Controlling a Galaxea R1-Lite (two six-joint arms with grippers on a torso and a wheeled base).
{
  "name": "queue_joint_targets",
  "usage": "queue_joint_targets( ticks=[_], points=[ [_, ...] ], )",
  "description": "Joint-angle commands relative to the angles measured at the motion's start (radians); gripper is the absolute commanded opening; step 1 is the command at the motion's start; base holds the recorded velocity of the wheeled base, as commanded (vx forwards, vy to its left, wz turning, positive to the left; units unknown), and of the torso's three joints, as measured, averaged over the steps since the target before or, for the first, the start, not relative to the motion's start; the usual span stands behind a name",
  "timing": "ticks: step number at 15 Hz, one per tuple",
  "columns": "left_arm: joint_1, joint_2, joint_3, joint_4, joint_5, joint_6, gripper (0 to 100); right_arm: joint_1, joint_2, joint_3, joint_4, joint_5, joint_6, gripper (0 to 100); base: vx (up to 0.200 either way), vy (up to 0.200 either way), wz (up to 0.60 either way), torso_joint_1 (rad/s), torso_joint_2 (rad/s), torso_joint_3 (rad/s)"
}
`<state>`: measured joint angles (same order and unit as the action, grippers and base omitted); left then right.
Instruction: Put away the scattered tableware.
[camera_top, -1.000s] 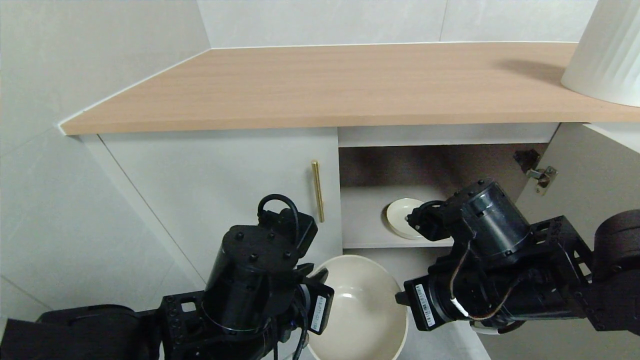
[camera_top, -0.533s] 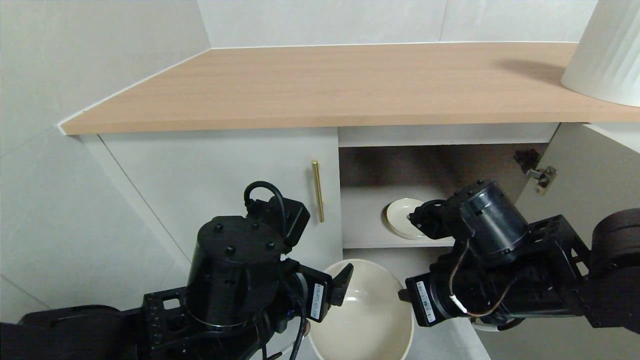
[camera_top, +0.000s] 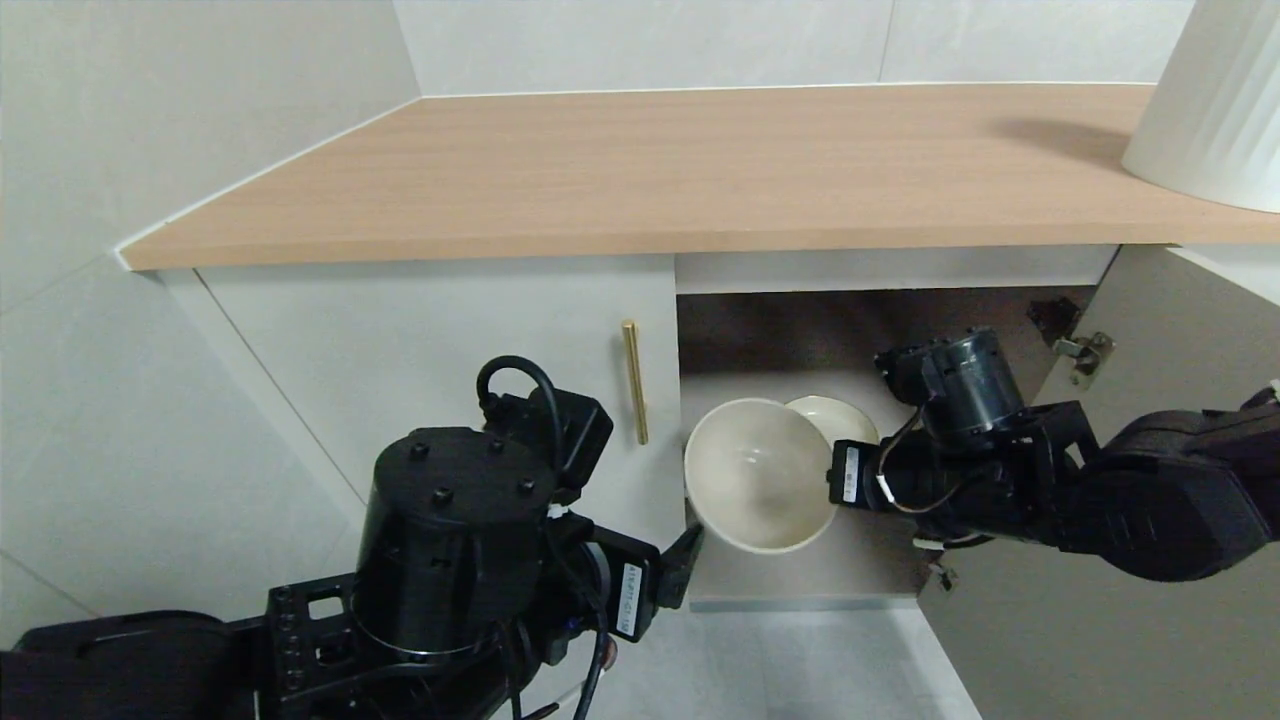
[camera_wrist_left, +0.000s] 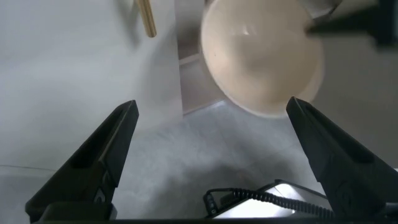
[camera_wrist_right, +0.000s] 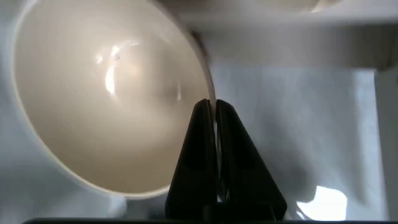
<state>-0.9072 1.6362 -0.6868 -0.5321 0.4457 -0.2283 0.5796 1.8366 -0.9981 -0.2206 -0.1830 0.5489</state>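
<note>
At cupboard (camera_top: 780, 335), right arm (camera_top: 1110, 495) extended, jaws pinching bowl (camera_top: 755, 475).

left-arm sticker (camera_top: 628, 600), right-arm sticker (camera_top: 848, 474), barcode-like print on both, too small to read

The small dish (camera_top: 840, 413) on the cabinet shelf (camera_top: 725, 395) is half hidden behind the bowl (camera_top: 757, 474). A white ribbed vessel (camera_top: 1215, 110) at the table's (camera_top: 640, 170) right end is cut off by the frame edge. In the left wrist view the bowl is blurred.
</note>
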Motion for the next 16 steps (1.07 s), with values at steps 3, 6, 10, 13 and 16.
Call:
queue_joint_targets(
  ticks=[3,6,10,13,16],
  points=[
    [0.001,-0.002,0.001,0.001,0.001,0.0,100,-0.121,0.056,-0.007,-0.097,-0.039,0.014,0,0.0,0.0,0.0,0.0,0.0,0.0],
    [0.001,-0.013,0.001,0.001,0.001,0.0,100,-0.193,0.075,-0.039,-0.118,-0.039,0.02,0,0.0,0.0,0.0,0.0,0.0,0.0],
    [0.001,-0.013,0.001,0.003,0.001,0.0,100,-0.228,0.118,-0.057,-0.128,-0.041,0.028,0,0.0,0.0,0.0,0.0,0.0,0.0],
    [0.002,-0.013,0.001,0.003,-0.001,0.0,100,-0.242,0.139,-0.059,-0.161,-0.043,0.026,0,0.0,0.0,0.0,0.0,0.0,0.0],
    [0.002,-0.013,0.001,0.004,-0.001,0.0,100,-0.259,0.187,-0.091,-0.167,-0.044,0.025,0,0.0,0.0,0.0,0.0,0.0,0.0]
  ],
)
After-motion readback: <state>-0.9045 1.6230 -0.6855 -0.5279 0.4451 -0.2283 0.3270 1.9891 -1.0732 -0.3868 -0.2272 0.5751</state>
